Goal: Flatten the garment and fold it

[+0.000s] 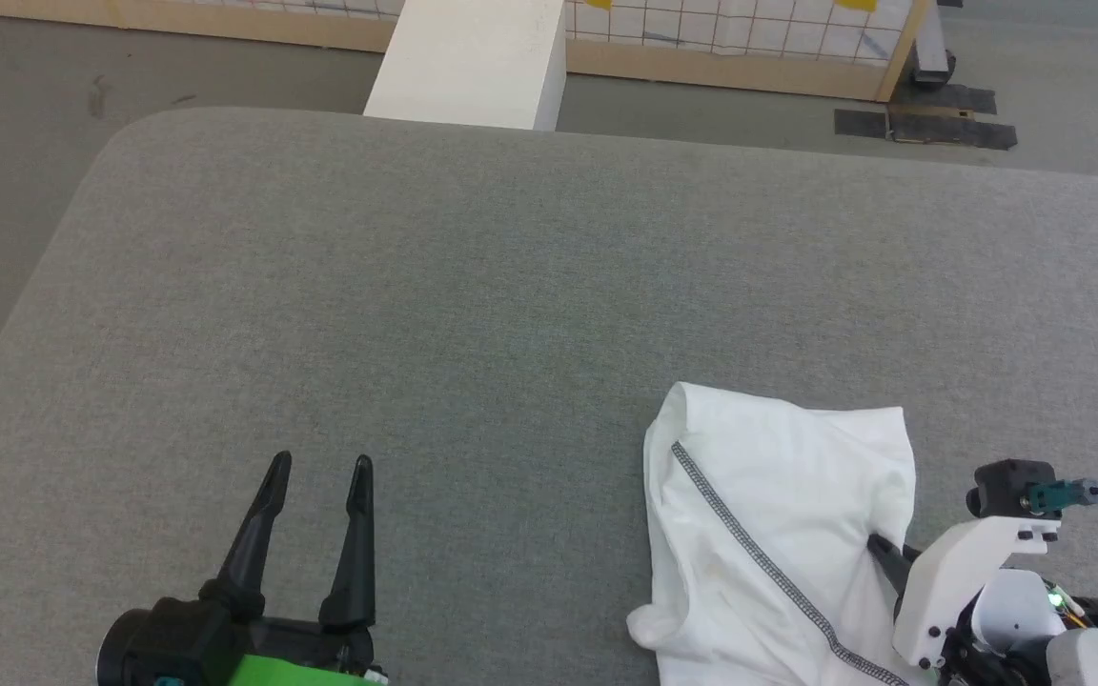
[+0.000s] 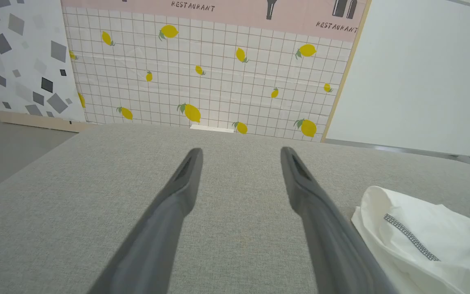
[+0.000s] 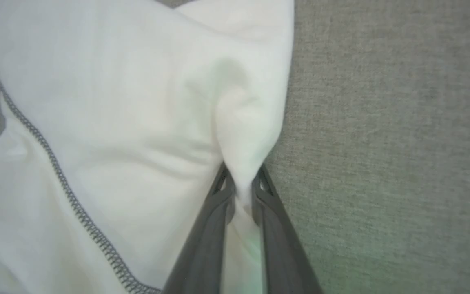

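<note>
**A:** How's the left hand (image 1: 320, 469), the green-bodied one with two long dark fingers (image 2: 184, 179)?
**B:** Low on the left, fingers spread wide and pointing forward.
**A:** And the right hand (image 3: 242, 179)?
**B:** Its white wrist (image 1: 949, 572) angles in from the lower right. The fingers are nearly together, pinching a fold of thin white shirt (image 3: 137, 122).
</note>
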Tool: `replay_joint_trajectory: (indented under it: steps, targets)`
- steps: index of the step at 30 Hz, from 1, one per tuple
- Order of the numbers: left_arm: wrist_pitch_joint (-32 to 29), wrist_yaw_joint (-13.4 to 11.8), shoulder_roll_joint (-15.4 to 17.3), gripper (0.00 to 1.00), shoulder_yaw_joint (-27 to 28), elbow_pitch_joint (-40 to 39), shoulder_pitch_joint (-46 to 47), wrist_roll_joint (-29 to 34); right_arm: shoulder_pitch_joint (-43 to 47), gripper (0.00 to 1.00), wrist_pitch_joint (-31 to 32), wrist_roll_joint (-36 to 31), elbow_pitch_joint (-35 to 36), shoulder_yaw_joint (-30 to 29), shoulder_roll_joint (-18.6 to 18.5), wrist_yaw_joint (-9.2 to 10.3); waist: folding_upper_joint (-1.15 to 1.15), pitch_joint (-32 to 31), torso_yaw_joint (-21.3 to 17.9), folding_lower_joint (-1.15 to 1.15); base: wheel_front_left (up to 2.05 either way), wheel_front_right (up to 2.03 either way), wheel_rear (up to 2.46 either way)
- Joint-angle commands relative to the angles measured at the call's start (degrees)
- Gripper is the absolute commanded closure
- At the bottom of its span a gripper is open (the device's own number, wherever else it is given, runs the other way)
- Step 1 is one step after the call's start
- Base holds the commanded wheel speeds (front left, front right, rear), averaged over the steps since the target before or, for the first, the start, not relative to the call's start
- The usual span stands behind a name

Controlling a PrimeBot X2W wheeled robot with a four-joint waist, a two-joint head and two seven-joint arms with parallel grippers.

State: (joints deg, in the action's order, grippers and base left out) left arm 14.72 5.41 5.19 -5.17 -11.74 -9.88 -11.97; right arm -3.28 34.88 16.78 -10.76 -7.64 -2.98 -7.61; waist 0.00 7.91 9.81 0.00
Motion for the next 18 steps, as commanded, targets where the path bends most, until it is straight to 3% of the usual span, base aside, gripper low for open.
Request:
replay_joint_trajectory:
  steps: [1, 5, 10, 17, 18]
  targets:
    - [0.0, -0.3, 0.0, 0.0, -0.3, -0.3, 1.2, 0.4, -0.9, 1.0, -0.4, -0.6, -1.2, -0.1, 0.1, 0.12, 0.0, -0.1, -0.7, 0.0, 0.0, 0.0, 0.0]
    - [0.0, -0.6, -0.1, 0.0, -0.7, -1.0, 1.4, 0.2, -3.2, 1.0, 0.0, -3.1, 0.8, -1.0, -0.1, 0.12, 0.0, 0.3, -3.5, 0.0, 0.0, 0.0, 0.0]
    - [0.1, -0.7, -0.2, 0.0, -1.2, -1.4, 2.6, 0.1, -6.4, 1.0, 3.0, -5.8, 4.3, -0.8, -4.5, 0.12, 0.0, 1.9, -7.1, 0.0, 0.0, 0.0, 0.0]
    - [0.1, -0.6, 0.4, 0.0, -1.5, -2.5, 5.6, 0.4, -12.8, 1.0, 8.1, -8.0, 8.1, 1.7, -15.1, 0.12, 0.0, 6.8, -11.7, 0.0, 0.0, 0.0, 0.0]
    - [0.1, -0.4, 1.0, 0.0, -1.5, -2.9, 7.5, 0.5, -15.8, 1.0, 9.4, -9.2, 9.2, 2.8, -20.3, 0.12, 0.0, 9.7, -12.8, 0.0, 0.0, 0.0, 0.0]
